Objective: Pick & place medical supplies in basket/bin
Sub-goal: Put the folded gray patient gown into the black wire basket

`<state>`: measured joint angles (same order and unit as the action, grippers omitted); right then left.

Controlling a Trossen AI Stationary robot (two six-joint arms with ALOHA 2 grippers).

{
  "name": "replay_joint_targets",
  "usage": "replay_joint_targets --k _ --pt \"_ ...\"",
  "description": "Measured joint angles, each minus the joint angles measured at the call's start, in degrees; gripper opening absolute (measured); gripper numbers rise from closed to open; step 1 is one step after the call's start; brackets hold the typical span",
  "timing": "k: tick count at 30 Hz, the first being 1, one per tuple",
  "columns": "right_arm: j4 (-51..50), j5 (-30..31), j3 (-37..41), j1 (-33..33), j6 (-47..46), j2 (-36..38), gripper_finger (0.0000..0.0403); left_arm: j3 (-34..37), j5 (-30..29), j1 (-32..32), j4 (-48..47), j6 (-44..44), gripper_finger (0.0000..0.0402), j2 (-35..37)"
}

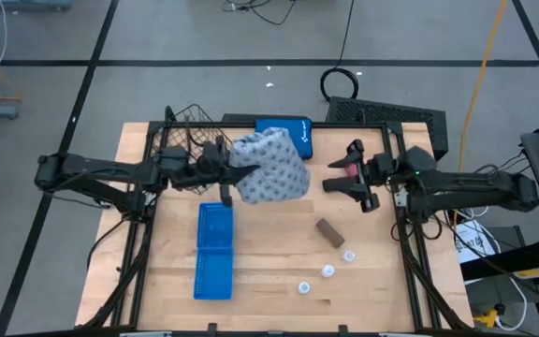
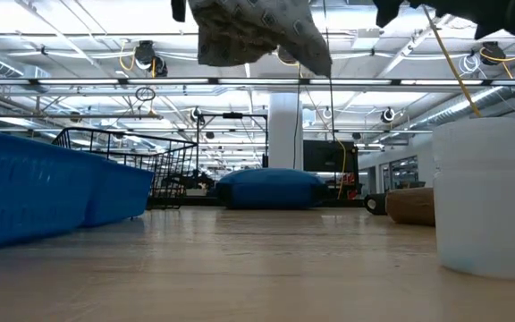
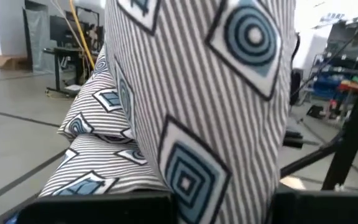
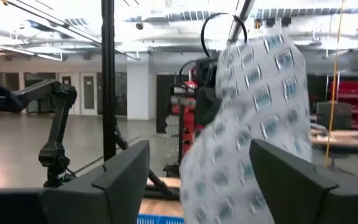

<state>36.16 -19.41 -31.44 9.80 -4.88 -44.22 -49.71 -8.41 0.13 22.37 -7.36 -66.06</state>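
Note:
The pale grey-blue patterned fabric pack [image 1: 271, 168] is in the air above the table's far middle, at the tip of my left gripper [image 1: 229, 168], which is shut on it. It fills the left wrist view [image 3: 197, 93] and shows at the top of the low view [image 2: 257, 31]. My right gripper [image 1: 344, 170] is open, right of the pack, with nothing between its fingers [image 4: 197, 168]. A pink roll [image 1: 351, 170] shows by it. The brown roll [image 1: 329, 232] and three white bottles are on the table near the right side. My left gripper holds the fabric pack by its left end [image 1: 240, 168], coming level from the table's left. The pack itself hides the place of contact in the wrist view. It is lifted clear of the table, bunched, its bulk hanging right of the fingers [image 2: 257, 31].
The dark wire basket [image 1: 190, 136] stands at the far left, behind my left gripper. The blue two-compartment tray [image 1: 213, 250] lies below the pack toward the near edge. A bright blue zip pouch [image 1: 284, 131] lies at the far edge. Bare wood lies between tray and brown roll.

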Motion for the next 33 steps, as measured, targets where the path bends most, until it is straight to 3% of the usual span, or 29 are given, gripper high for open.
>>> replay_joint_targets --k 7,13,19,23,28,33 --pt "-2.6 4.6 0.0 -1.4 -2.5 -3.7 0.0274 0.0 -0.3 -0.3 -0.3 -0.3 0.0044 -0.3" --pt "7.2 5.3 0.0 -3.9 -6.6 -14.7 0.0274 0.0 -2.5 0.1 -0.2 -0.4 0.0044 -3.0" --pt "16.2 11.7 0.0 -3.9 -8.9 -24.2 0.0274 0.0 -2.2 0.2 1.5 -0.4 0.0044 -5.5" --pt "22.7 11.9 0.0 -2.9 -10.9 -28.4 0.0271 0.0 -2.3 0.3 2.1 -0.9 0.0044 -5.7" --pt "22.7 12.0 -2.5 -2.3 -10.4 -31.3 0.0272 0.0 -1.7 0.3 2.1 -0.8 0.0044 -5.7" --pt "19.4 11.9 -3.0 -2.8 -0.6 -30.2 0.0292 0.0 -1.6 0.2 1.8 0.8 0.0044 -5.5"
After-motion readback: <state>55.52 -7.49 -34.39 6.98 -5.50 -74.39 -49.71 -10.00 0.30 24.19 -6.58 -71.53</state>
